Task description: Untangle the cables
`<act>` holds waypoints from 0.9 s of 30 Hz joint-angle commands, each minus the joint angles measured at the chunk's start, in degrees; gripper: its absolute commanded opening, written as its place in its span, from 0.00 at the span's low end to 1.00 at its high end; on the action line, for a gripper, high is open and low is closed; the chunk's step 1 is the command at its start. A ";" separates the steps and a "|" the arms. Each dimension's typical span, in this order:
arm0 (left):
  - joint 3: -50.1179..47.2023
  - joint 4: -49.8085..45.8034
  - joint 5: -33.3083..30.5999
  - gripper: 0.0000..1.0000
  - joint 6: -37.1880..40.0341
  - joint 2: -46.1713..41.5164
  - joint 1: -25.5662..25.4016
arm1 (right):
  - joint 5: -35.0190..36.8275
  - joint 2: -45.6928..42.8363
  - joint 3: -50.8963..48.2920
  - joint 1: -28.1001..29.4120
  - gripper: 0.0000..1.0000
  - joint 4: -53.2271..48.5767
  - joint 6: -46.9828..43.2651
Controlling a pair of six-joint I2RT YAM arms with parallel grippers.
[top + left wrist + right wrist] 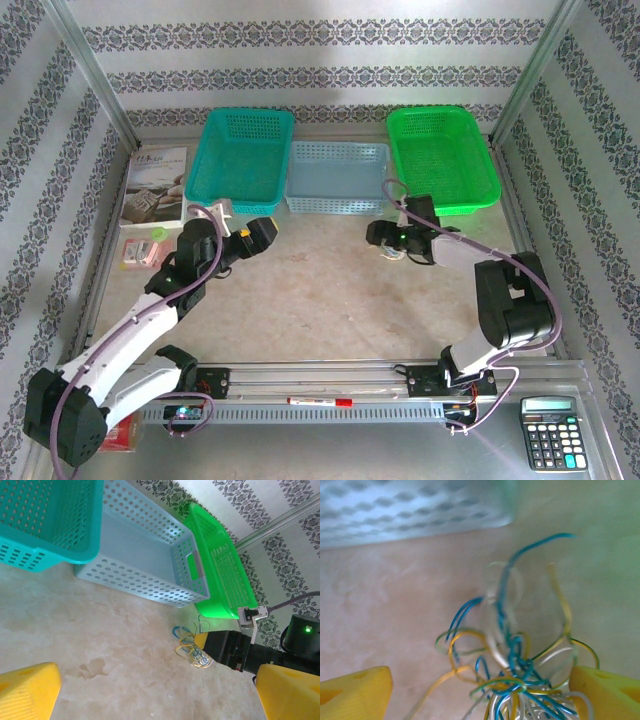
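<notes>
On the table (320, 300), just below the teal basket (338, 178), the left gripper (157, 695) is hovering with fingers spread while the right gripper (481, 685), fingers likewise apart, is straddling the tangled cables (515, 680) right of centre.

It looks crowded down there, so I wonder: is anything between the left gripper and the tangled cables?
Nothing visible does. Only bare table lies between the open left gripper and the cables. The right gripper sits at the tangle from the other side, its fingers straddling it.
</notes>
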 commanded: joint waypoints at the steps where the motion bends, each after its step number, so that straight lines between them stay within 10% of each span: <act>1: -0.14 2.05 -0.61 1.00 -1.08 1.04 -1.37 | -1.43 -1.57 -1.99 5.65 0.88 2.41 0.29; 9: -0.66 4.09 -1.44 1.00 -1.15 2.28 -2.52 | 3.06 -14.41 -6.91 24.21 0.90 3.60 9.03; 27: -3.34 6.55 1.20 1.00 -3.47 0.33 -3.12 | 1.34 -27.31 -13.76 11.06 0.82 -3.02 13.23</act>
